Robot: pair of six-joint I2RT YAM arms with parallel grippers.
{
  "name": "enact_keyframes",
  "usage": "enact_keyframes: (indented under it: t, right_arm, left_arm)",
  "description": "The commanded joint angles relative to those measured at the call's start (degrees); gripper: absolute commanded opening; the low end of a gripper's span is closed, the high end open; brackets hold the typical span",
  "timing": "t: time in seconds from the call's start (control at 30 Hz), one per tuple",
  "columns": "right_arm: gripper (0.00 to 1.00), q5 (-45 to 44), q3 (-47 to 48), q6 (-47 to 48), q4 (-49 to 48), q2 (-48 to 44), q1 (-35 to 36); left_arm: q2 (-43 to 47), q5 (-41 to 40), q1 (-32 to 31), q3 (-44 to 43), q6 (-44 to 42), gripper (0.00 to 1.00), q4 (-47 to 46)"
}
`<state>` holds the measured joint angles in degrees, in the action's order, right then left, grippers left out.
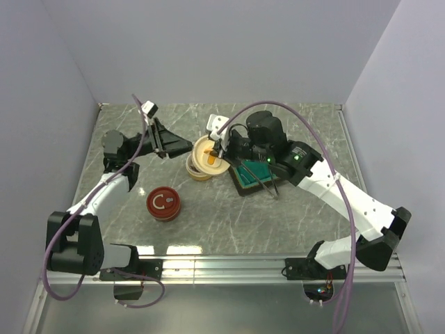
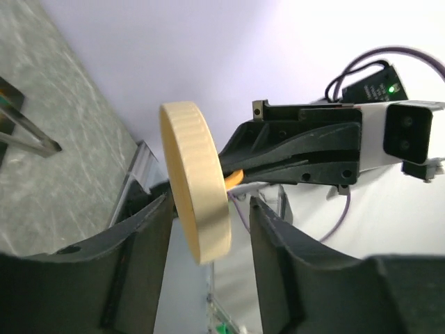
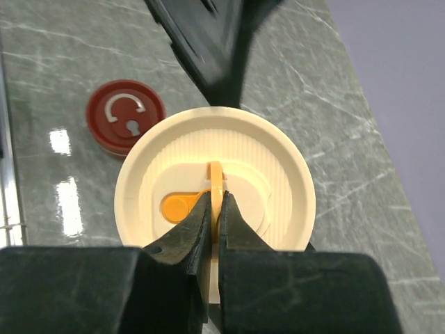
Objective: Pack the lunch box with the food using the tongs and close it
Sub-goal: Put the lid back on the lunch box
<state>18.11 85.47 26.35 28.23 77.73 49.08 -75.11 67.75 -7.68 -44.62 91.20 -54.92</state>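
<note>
The lunch box (image 1: 196, 171) is a round cream tub left of the teal tray (image 1: 245, 182). Its cream lid (image 1: 207, 154) hangs tilted over the tub. My right gripper (image 3: 217, 198) is shut on the lid's orange tab (image 3: 216, 174). In the left wrist view the lid (image 2: 198, 181) shows edge on, between the fingers of my left gripper (image 2: 208, 209). That gripper is open, with a gap on each side of the rim. The slim dark tongs (image 1: 268, 184) lie on the tray. The food is mostly hidden.
A red round disc (image 1: 163, 204) with a white mark lies on the marble table in front of the tub, also in the right wrist view (image 3: 125, 124). White walls close the table at the back and on both sides.
</note>
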Motion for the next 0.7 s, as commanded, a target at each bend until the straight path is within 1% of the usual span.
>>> enact_keyframes:
  t: [0.0,0.03,0.07,0.1,0.13,0.17,0.2,0.23,0.27,0.3,0.33,0.43,0.47,0.57,0.6,0.67]
  right_arm:
    - [0.0,-1.32,3.21,-1.3,-2.3,1.18,-2.23]
    - [0.0,-1.5,3.47,-1.56,-2.21,1.71,-2.58]
    - [0.0,-2.11,3.65,-1.82,-1.69,3.02,-3.02]
    - [0.0,-2.9,4.52,-1.74,-1.25,3.82,-3.29]
    - [0.0,-3.51,4.88,-1.74,-0.81,4.7,-3.29]
    - [0.0,-4.04,5.14,-1.74,-0.02,6.36,-3.46]
    - [0.0,-5.35,6.01,-1.65,0.51,7.33,-3.55]
    - [0.0,-5.97,6.37,-1.56,0.95,8.39,-3.55]
    - [0.0,-6.33,6.98,-1.56,2.08,10.92,-3.55]
    - [0.0,-6.94,8.47,-1.56,2.7,12.25,-3.73]
    - [0.0,-7.21,9.44,-2.17,3.32,13.74,-3.82]
    - [0.0,-6.69,14.09,-4.54,5.16,20.25,-4.95]
    - [0.0,-6.51,15.41,-5.25,5.95,23.66,-5.13]
    - [0.0,-5.89,20.77,-7.53,7.71,30.08,-6.01]
    - [0.0,-6.07,22.88,-7.97,7.89,31.41,-5.93]
    - [0.0,-5.89,24.12,-9.29,7.03,34.13,-6.19]
  left_arm:
    - [4.09,-1.39,2.93,-1.6,-8.91,0.57,10.64]
    - [4.88,-1.48,4.42,-2.74,-12.15,0.66,14.8]
    - [6.45,-2.35,5.21,-6.32,-22.45,0.69,21.62]
    - [7.16,-3.75,5.92,-9.05,-29.86,0.7,38.4]
    - [7.78,-5.5,7.23,-12.3,-37.59,0.71,47.96]
    - [8.57,-7.78,7.42,-17.99,-49.94,0.71,54.41]
    - [8.84,-13.46,7.51,-20.57,-54.85,0.75,60.13]
    - [9.1,-15.69,9.07,-22.86,-58.73,0.82,68.72]
    - [9.71,-17.72,9.52,-25.84,-63.2,0.95,70.89]
    - [10.07,-21.04,9.88,-27.0,-64.64,0.99,72.91]
    - [10.33,-22.38,10.75,-28.05,-65.61,0.99,75.98]
    - [12.0,-26.34,11.64,-29.47,-67.73,0.99,79.25]
    - [12.96,-27.13,11.72,-29.21,-68.43,0.99,79.26]
    - [15.07,-28.81,12.16,-27.28,-69.57,0.99,78.65]
    - [15.43,-28.64,12.25,-26.84,-69.66,0.99,78.39]
    - [16.05,-28.98,12.52,-25.96,-69.58,0.99,78.29]
